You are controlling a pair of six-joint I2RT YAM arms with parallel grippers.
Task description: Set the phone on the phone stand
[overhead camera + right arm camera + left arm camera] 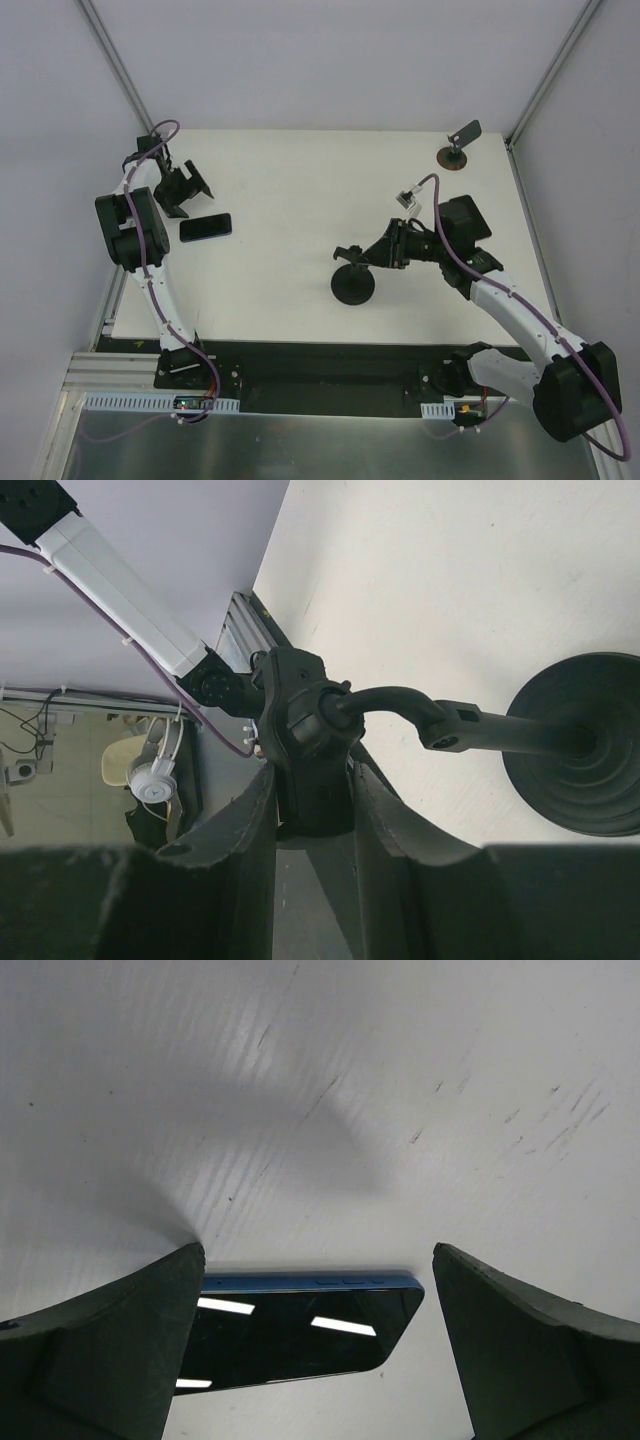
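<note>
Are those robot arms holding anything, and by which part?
The right fingers grip the all-black, disc-based phone stand by its small clamp head. The left fingers are open near the thin black blue-edged phone, holding nothing.

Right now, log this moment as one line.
left gripper open by phone | phone flat on table | right gripper shut on phone stand | placing not done

the top view looks steeply down from above and behind the arm bases, far enough off to hold the whole table (300, 180). the left wrist view rides low and close behind the left claw (318, 1255), facing the phone (300, 1325) between its fingers. the right wrist view sits tight behind the right claw (312, 780), facing the phone stand (470, 728) between its fingers. the top view shares both spots.
</note>
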